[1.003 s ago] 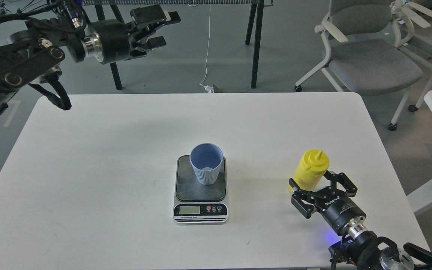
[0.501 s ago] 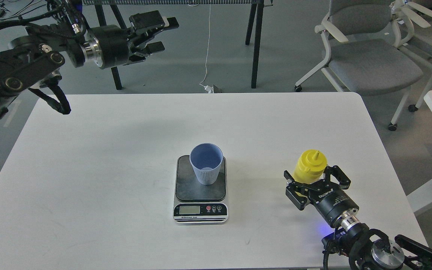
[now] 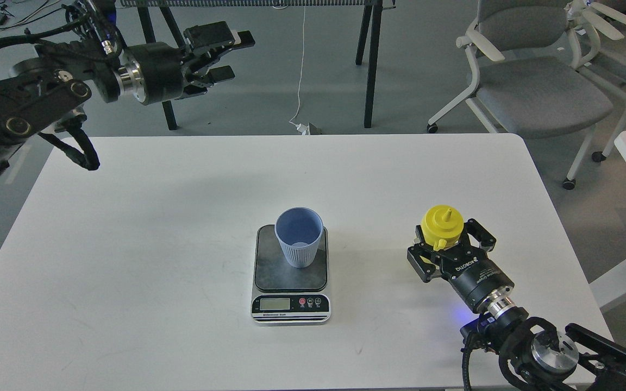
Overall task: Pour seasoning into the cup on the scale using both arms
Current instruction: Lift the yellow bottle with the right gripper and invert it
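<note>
Gripping the yellow squeeze bottle near four o'clock on the white table, the right gripper is closing its two black fingers around the bottle's body, one on each side, with white lettering showing on its housing that reads like "ROBOTIQ", though it is small and seen at a slant. Only the bottle's cap and cone nozzle are showing above the fingers; the nozzle is pointing up toward the camera, so the bottle's long axis is running close to upright, and whether its base is touching the table cannot be told. Up at ten o'clock, beyond the table's far left corner, the left gripper is hanging in the air with its fingers spread apart and nothing between them, pointing toward three o'clock. At the table's centre the scale is lying with its display and small round buttons toward six o'clock; a line of print under the display is too small to read, and the display is showing no digits that can be made out. A blue-grey ribbed cup is standing upright on the far part of the scale's dark platform, mouth open upward. Bare tabletop is lying between the cup and the bottle. Grey office chairs are standing past the table at one o'clock, and black table legs and a white cable at twelve.
</note>
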Motion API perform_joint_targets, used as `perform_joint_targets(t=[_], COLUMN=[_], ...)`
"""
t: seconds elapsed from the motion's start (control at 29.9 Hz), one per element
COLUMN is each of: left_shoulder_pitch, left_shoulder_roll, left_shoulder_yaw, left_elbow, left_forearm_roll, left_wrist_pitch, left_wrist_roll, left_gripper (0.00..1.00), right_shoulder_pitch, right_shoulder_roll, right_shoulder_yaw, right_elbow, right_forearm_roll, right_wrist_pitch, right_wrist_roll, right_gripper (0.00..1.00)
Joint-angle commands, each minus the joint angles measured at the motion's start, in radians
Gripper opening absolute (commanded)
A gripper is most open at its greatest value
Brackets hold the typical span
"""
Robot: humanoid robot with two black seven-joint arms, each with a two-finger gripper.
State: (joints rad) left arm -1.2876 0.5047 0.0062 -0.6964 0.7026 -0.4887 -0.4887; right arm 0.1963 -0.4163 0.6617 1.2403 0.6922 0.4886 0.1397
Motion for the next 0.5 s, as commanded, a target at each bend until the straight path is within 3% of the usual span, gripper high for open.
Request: perform_joint_targets(t=[0.0, 0.13, 0.27, 0.4, 0.47], left_shoulder_pitch=[0.001, 0.001, 0.016, 0.039, 0.042], left_shoulder_roll=[0.001, 0.009, 0.009, 0.011, 0.011], left_shoulder_yaw=[0.000, -0.011, -0.029, -0.054, -0.055], left_elbow=[0.000, 0.000, 0.000, 0.000, 0.000], left_forearm_roll=[-0.002, -0.002, -0.002, 0.000, 0.000], left_wrist_pitch=[0.000, 0.000, 0.000, 0.000, 0.000], left_wrist_roll=[0.000, 0.000, 0.000, 0.000, 0.000], left_gripper=[0.99, 0.99, 0.99, 0.99, 0.99], right_shoulder_pitch=[0.046, 0.208, 0.481, 0.685, 0.745], right_shoulder_roll=[-0.045, -0.159, -0.271, -0.274, -0.269], right_shoulder_yaw=[0.079, 0.141, 0.127, 0.093, 0.052], right_elbow=[0.045, 0.070, 0.058, 0.059, 0.065], right_forearm_roll=[-0.003, -0.032, -0.173, -0.422, -0.526], right_wrist_pitch=[0.000, 0.000, -0.014, -0.246, -0.320], right_wrist_roll=[0.000, -0.008, -0.020, -0.069, -0.071], right_gripper=[0.08, 0.08, 0.08, 0.08, 0.08])
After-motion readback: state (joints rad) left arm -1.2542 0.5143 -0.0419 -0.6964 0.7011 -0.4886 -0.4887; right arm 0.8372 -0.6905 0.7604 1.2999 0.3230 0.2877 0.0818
